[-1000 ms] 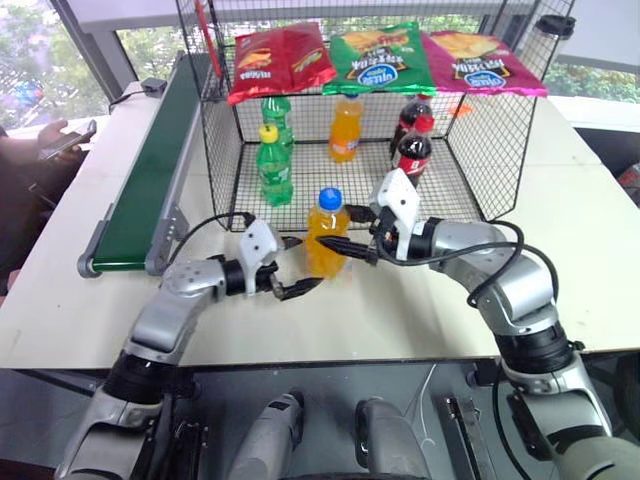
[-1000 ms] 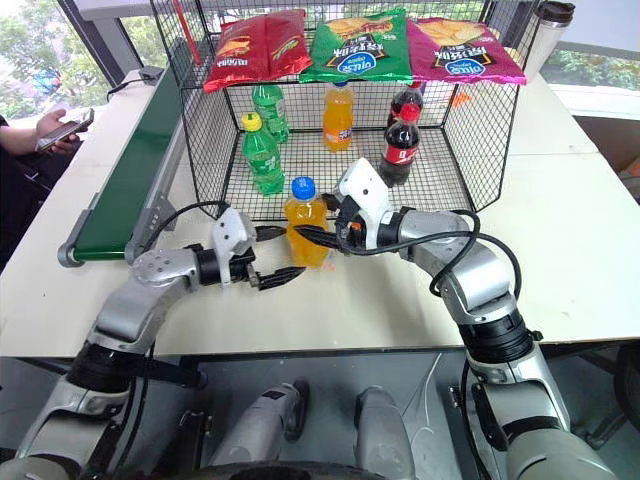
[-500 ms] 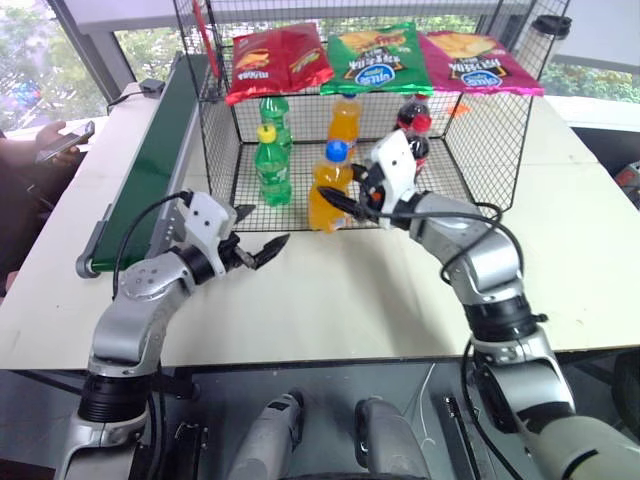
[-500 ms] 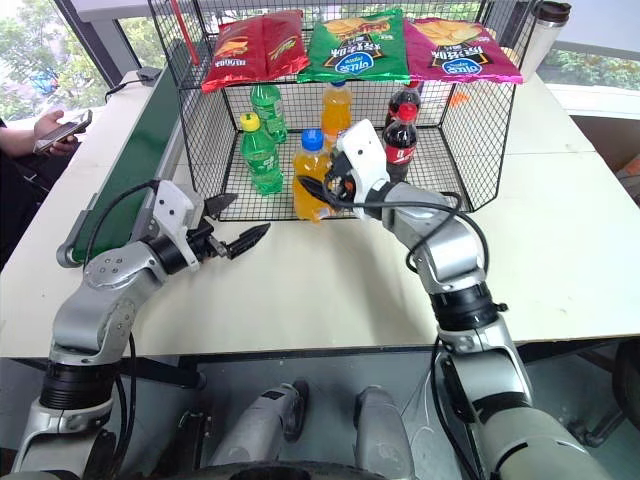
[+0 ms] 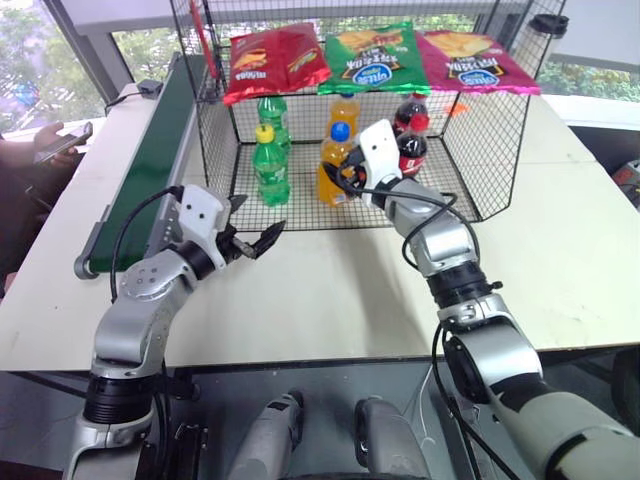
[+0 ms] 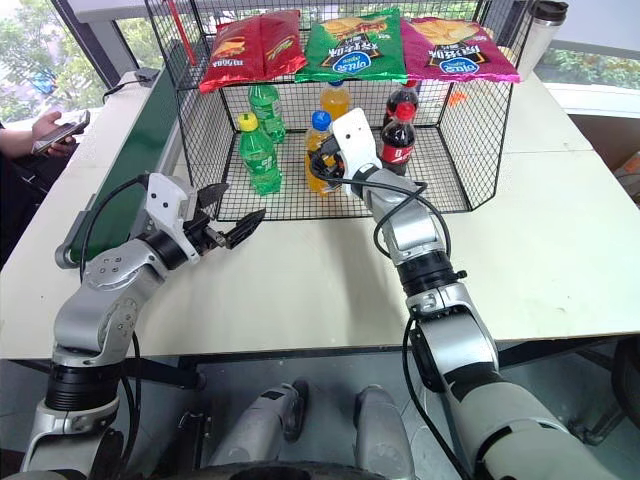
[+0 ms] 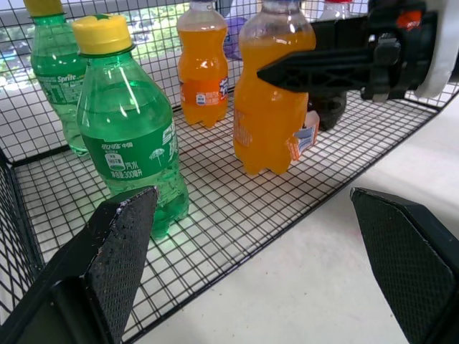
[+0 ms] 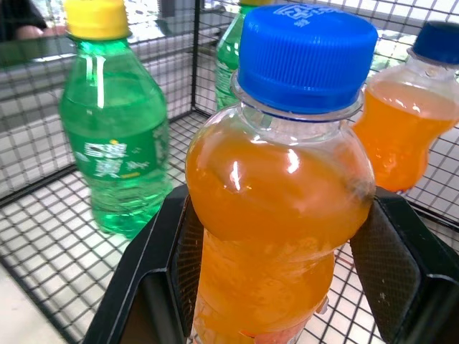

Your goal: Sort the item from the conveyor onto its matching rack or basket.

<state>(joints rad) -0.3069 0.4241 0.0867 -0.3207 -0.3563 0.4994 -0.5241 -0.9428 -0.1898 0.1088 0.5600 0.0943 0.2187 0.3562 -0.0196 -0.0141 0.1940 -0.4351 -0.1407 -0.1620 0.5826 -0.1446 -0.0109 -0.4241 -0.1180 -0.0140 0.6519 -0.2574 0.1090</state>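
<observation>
Head cameras look down over the table; wrist cameras sit close, both facing the wire cage.

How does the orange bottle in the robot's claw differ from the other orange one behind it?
The held bottle has a blue cap and stands near the cage's front, clamped in the right claw. The rear orange bottle stands free at the back, its cap also blue. Both are upright, clear bottles of orange soda.

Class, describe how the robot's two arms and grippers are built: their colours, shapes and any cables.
Both arms are silver-grey metal segments joined by black rings. Each wrist carries a white, boxy housing. The left gripper and the right gripper each end in two black tapered jaws with textured inner faces. Black cables loop loosely alongside each forearm.
</observation>
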